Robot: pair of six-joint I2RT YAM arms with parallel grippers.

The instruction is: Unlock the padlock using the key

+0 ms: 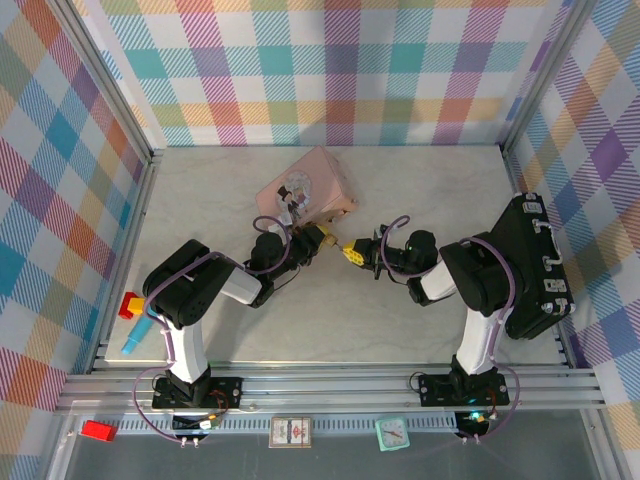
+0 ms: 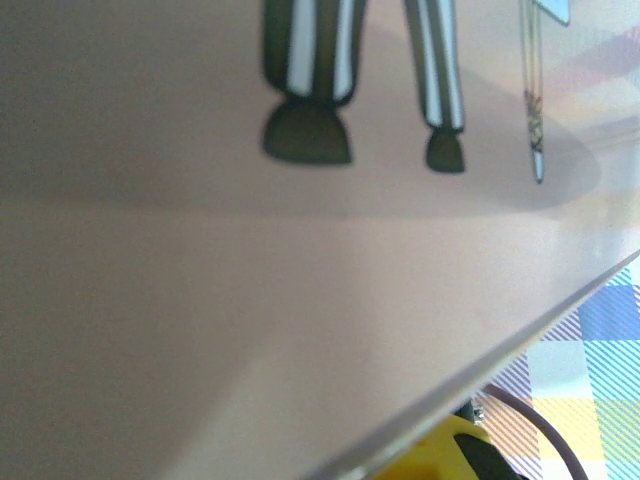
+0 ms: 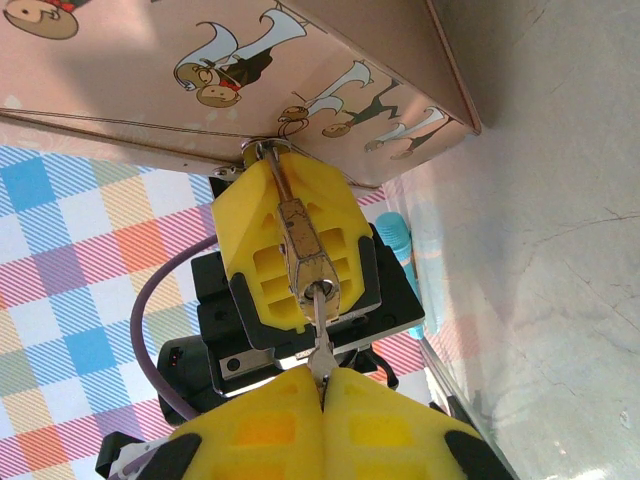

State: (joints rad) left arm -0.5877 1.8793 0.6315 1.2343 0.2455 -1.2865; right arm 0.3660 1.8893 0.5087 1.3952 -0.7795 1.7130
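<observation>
The right gripper [image 3: 322,385] is clenched on the bow of the key [image 3: 319,340], a thin, stiff sliver of metal that would likely twist or slip in a loose pinch. Its tip sits at the keyhole, apparently entered. Just beyond, the padlock [image 3: 303,245], small, hard and probably light, is clamped by its flat sides in the left gripper [image 1: 318,238], a sound place to brace it. Its shackle meets the edge of the pink tin [image 3: 110,90], whose lid looks shut, contents hidden.
</observation>
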